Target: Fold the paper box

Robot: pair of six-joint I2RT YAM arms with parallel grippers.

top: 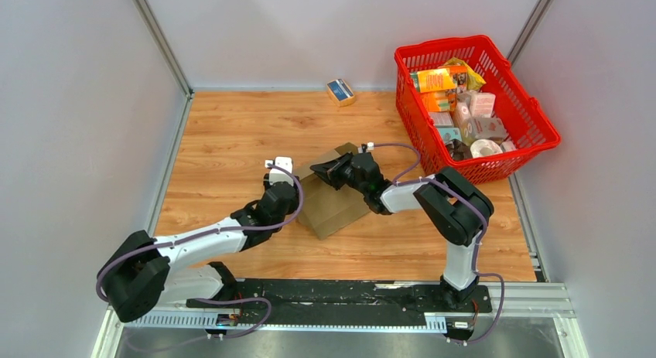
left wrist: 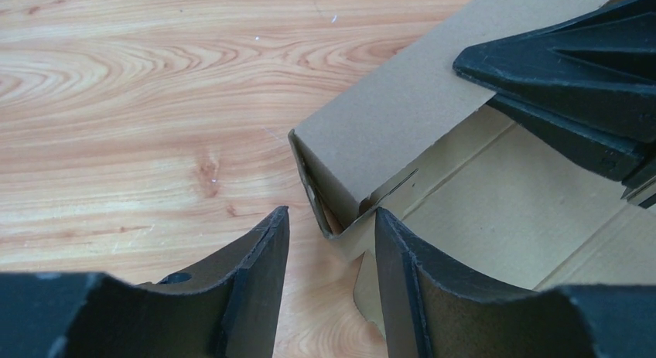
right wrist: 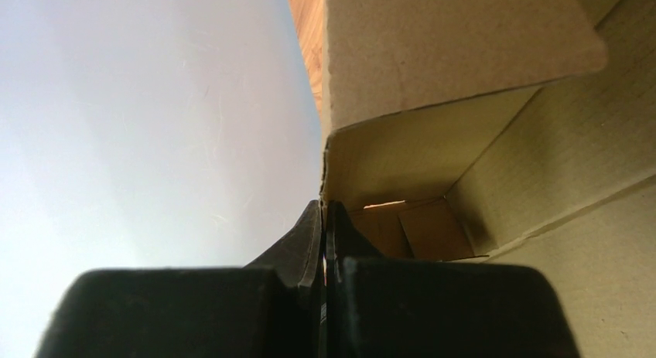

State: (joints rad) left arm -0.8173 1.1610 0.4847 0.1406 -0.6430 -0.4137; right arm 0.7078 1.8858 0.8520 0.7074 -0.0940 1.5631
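Note:
The paper box [top: 340,199] is plain brown cardboard, partly formed, in the middle of the wooden table. My right gripper [top: 329,171] is shut on the top edge of the box's far-left wall. In the right wrist view its fingers [right wrist: 324,207] pinch that cardboard edge, with the box's hollow inside [right wrist: 433,211] beyond. My left gripper [top: 298,189] is open at the box's left side. In the left wrist view its tips [left wrist: 331,213] stand either side of a box corner [left wrist: 329,211] without closing on it, and the right gripper's fingers [left wrist: 572,72] show at the upper right.
A red basket [top: 541,134] full of colourful packages stands at the back right. A small blue-and-tan box [top: 340,91] lies by the back wall. Grey walls close in the table on three sides.

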